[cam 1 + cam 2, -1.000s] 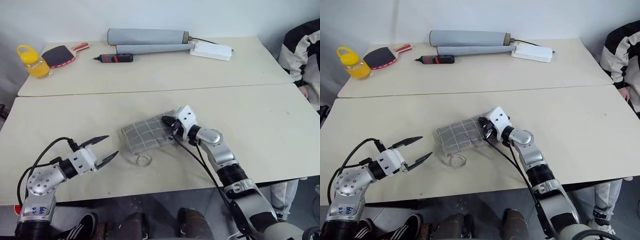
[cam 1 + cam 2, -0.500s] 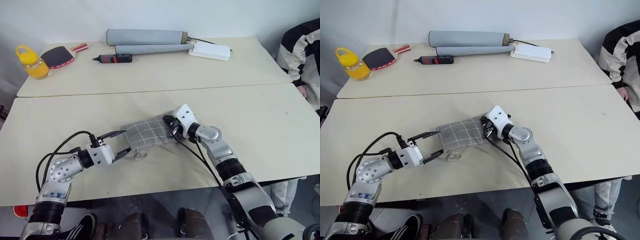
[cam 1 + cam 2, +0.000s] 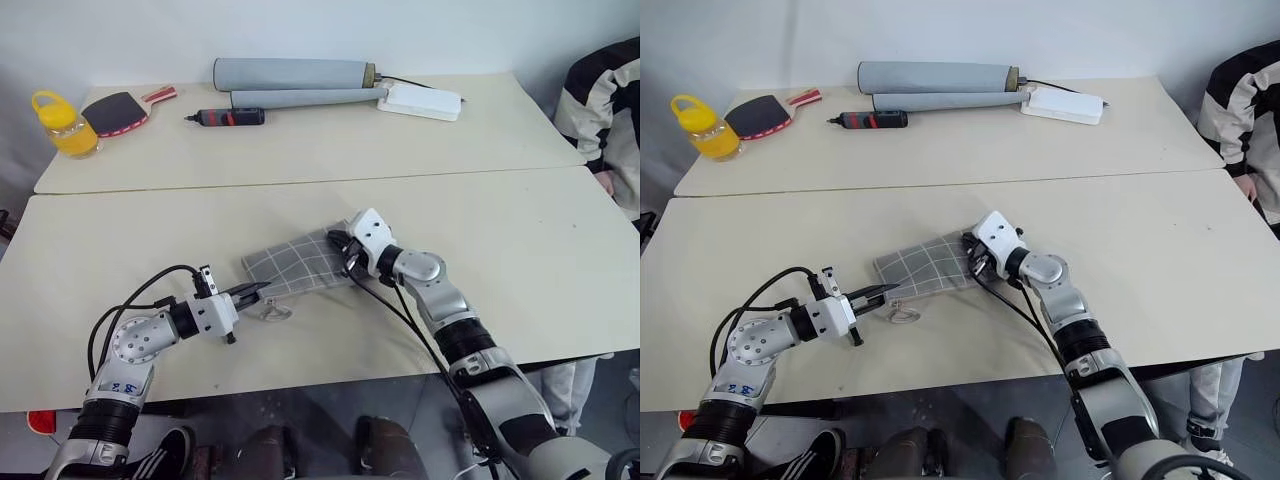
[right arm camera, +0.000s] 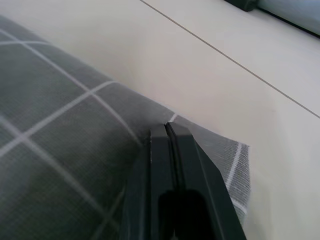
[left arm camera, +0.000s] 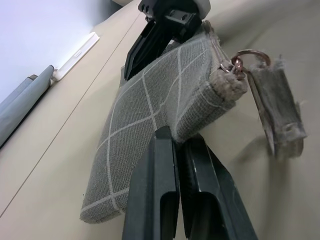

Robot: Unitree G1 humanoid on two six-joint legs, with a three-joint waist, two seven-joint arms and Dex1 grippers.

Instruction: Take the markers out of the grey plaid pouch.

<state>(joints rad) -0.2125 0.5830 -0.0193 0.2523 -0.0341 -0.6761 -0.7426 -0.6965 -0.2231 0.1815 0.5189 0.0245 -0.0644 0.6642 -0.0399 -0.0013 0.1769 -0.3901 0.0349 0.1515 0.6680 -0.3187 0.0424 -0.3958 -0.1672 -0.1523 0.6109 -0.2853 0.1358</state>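
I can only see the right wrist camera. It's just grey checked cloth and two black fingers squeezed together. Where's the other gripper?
Observer: The left gripper is at the opposite, nearer end of the grey plaid pouch. It is shut too and looks pinched on that edge.
Operator: Is the zip on that end?
Observer: Yes. The zip's fabric tag hangs off that corner on a metal ring and lies on the table beside the left gripper.
Operator: Is there other stuff on the table?
Observer: On the far table there's a yellow bottle next to a paddle.
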